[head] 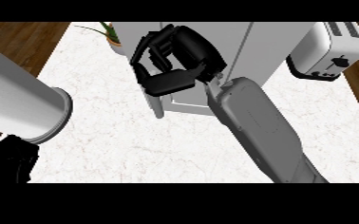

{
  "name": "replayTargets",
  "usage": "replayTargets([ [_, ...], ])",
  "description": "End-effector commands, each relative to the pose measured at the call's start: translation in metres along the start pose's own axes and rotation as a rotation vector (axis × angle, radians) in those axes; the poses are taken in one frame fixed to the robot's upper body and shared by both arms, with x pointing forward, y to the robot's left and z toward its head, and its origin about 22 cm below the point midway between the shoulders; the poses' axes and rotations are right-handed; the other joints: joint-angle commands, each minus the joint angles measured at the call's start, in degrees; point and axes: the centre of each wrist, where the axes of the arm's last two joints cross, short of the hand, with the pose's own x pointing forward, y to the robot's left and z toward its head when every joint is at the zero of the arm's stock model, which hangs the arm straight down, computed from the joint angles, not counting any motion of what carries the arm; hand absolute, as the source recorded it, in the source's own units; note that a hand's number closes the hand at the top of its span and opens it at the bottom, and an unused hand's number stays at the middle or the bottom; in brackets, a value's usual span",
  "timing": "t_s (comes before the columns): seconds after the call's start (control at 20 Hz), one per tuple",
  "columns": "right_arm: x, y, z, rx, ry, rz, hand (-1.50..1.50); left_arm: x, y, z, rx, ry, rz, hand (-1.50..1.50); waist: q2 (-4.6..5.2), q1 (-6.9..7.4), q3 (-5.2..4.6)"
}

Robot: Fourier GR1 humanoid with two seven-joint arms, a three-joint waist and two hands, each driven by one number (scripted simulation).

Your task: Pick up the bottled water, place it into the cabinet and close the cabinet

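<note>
No bottled water shows anywhere in the head view. The white cabinet (259, 47) stands at the back of the counter, and a narrow door edge (158, 105) juts toward me at its left front. My right hand (184, 52) is up against the cabinet's left front, fingers loosely bent in a C with a gap to the thumb and nothing seen between them. Its grey forearm runs down to the lower right. A large white-grey cylinder fills the left edge, and my left hand (14, 163) is a dark shape at the lower left corner.
A silver toaster (324, 52) stands at the back right beside the cabinet. A potted plant (110, 34) sits left of the cabinet. The white marble counter (133, 147) spreads in front, and wooden floor (28, 40) shows past its left edge.
</note>
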Motion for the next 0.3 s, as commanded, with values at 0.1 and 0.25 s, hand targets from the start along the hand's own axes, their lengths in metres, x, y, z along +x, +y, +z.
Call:
replayTargets([
  [0.1, -0.02, -0.078, 0.016, -0.228, 0.108, 0.025, 1.5, 0.002, 0.001, -0.008, -0.001, 0.001, 0.0, 1.5, 3.42, -1.02, 0.9],
  [0.25, -0.024, -0.076, 0.014, -0.23, 0.098, 0.03, 1.5, 0.001, 0.002, -0.011, -0.007, -0.008, -0.007, 1.5, 3.41, -1.12, 0.84],
])
